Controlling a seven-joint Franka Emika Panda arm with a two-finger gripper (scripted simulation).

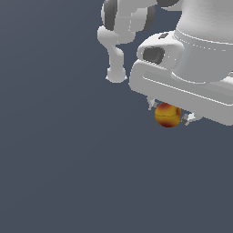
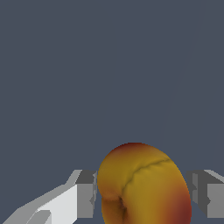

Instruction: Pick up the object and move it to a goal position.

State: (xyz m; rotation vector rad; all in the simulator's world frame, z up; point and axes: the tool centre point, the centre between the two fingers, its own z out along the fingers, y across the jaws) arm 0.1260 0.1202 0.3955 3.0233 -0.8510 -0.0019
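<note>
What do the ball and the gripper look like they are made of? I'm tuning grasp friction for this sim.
The ball looks like smooth, waxy fruit skin: yellow-orange blending into red, with a dimple and crease, little shine. It is only a render, so that is a guess. The gripper looks like matte white moulded plastic; its fingers end in grey, blocky tips, perhaps rubber or metal.

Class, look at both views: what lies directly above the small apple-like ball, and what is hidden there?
Above the ball sits the white gripper, its fingers flanking it. The gripper body covers the ball's top in the exterior view, so contact there cannot be seen.
</note>
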